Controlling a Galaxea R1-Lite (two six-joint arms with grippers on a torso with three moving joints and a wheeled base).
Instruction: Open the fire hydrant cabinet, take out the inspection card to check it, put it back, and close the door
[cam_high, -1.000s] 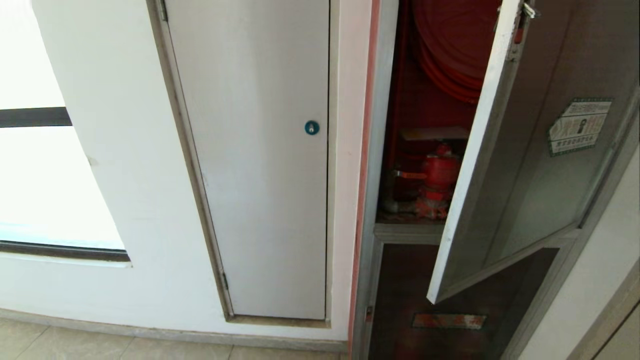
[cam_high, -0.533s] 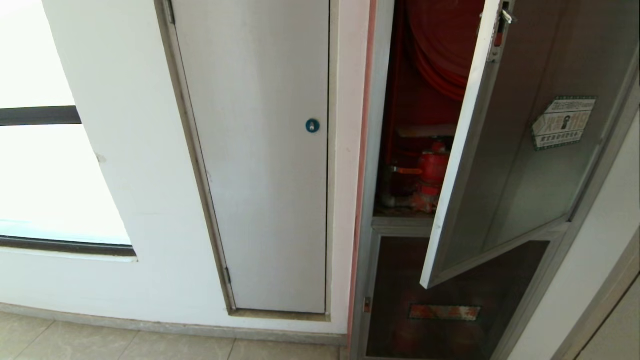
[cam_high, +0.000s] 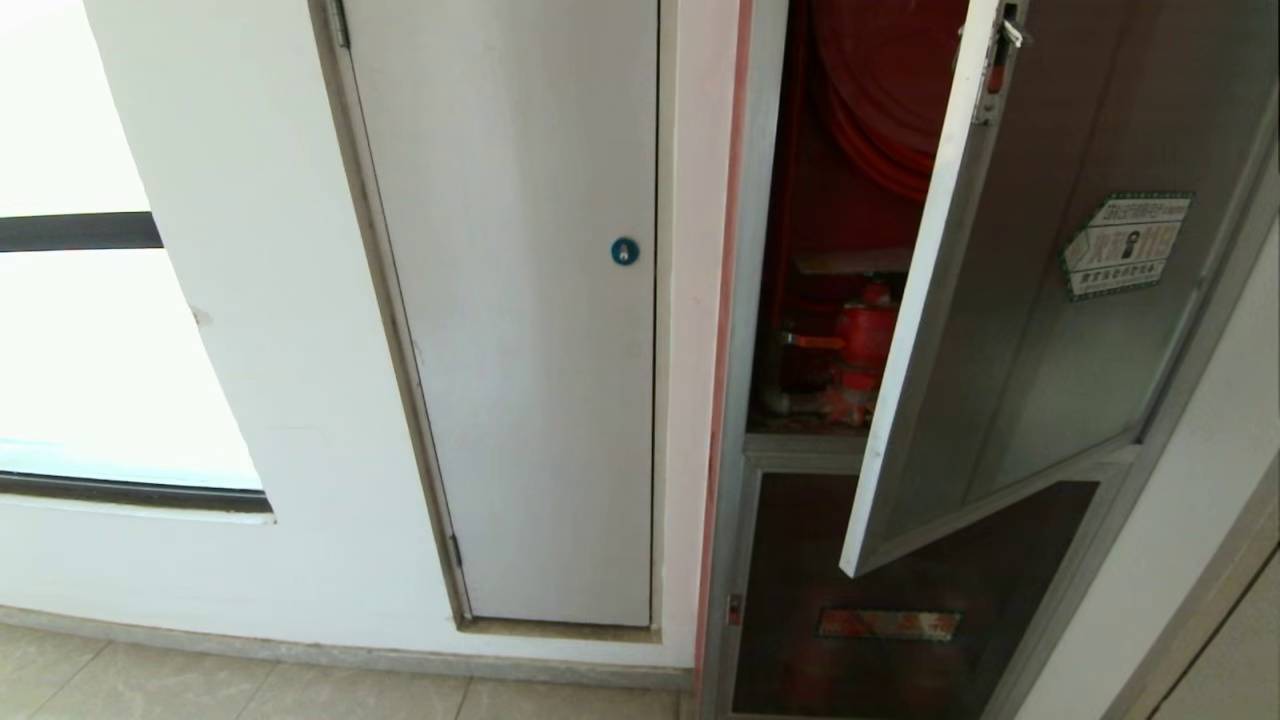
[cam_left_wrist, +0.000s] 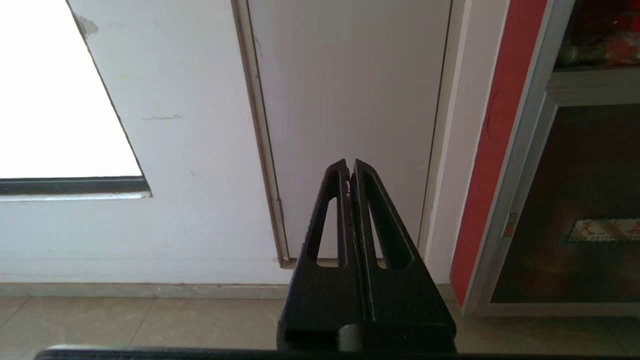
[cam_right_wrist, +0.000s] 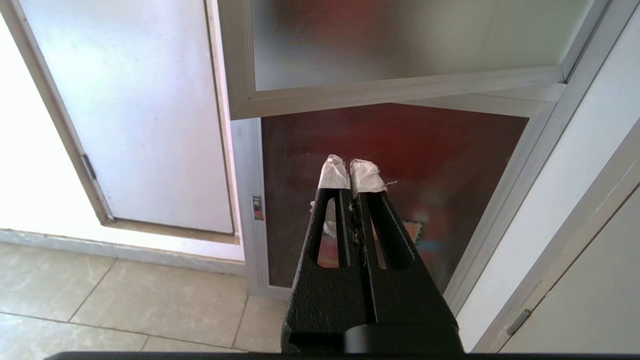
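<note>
Door (cam_high: 1040, 330) ajar on the right, hinged at its right; cabinet (cam_high: 745, 300) showing reel and red valve (cam_high: 865, 340). Card visible on top of the valve. Left gripper (cam_left_wrist: 350, 167) and right gripper (cam_right_wrist: 350, 172) both pinched together, empty, low, clear of door. Next, probably: widen door, take out card.

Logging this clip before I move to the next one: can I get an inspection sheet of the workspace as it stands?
Surface: tiled floor below a white wall.
Job's things: fire hydrant cabinet open; door swung out, sticker on it, latch at its edge. Red hose reel and red valve show inside. Inspection card: in the cabinet, on top of the red valve.
Clutter: nothing seen.
Grippers: left gripper shut, empty, facing the white door; right gripper shut, empty, white-wrapped tips, facing the lower dark panel.
Cables: nothing seen.
Surroundings: bright window at left; blue lock on the white door.
</note>
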